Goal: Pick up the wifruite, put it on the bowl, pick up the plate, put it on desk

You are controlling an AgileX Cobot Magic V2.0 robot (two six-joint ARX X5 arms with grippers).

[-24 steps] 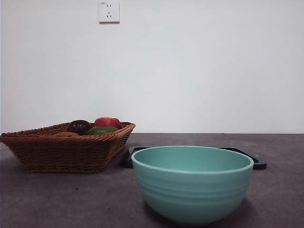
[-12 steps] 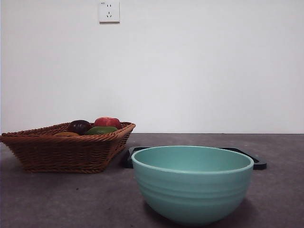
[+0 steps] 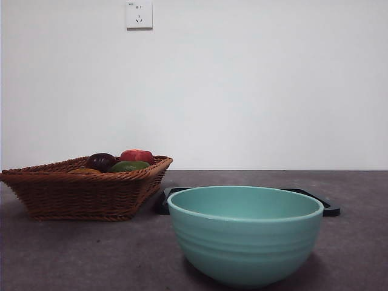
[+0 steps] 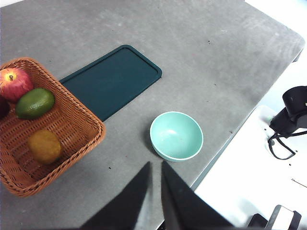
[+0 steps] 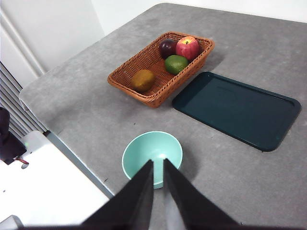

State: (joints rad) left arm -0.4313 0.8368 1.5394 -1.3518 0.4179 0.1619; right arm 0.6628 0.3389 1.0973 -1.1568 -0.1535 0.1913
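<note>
The orange-brown wifruite (image 4: 44,146) lies in the brown wicker basket (image 4: 72,120), and shows in the right wrist view (image 5: 143,80) and as a sliver above the rim in the front view (image 3: 85,171). The empty mint-teal bowl (image 3: 245,233) stands on the dark grey desk (image 3: 91,254); it also shows in both wrist views (image 4: 176,135) (image 5: 152,154). The plate, a flat dark teal tray (image 4: 110,81) (image 5: 237,109), lies on the desk behind the bowl (image 3: 330,209). My left gripper (image 4: 155,165) and right gripper (image 5: 158,164) hang high above the desk, both shut and empty.
The basket (image 5: 160,67) also holds a red apple (image 5: 187,47), a green fruit (image 5: 176,63) and a dark purple fruit (image 5: 167,48). The desk's near edge (image 5: 76,163) runs close to the bowl. A white wall with a socket (image 3: 139,14) stands behind.
</note>
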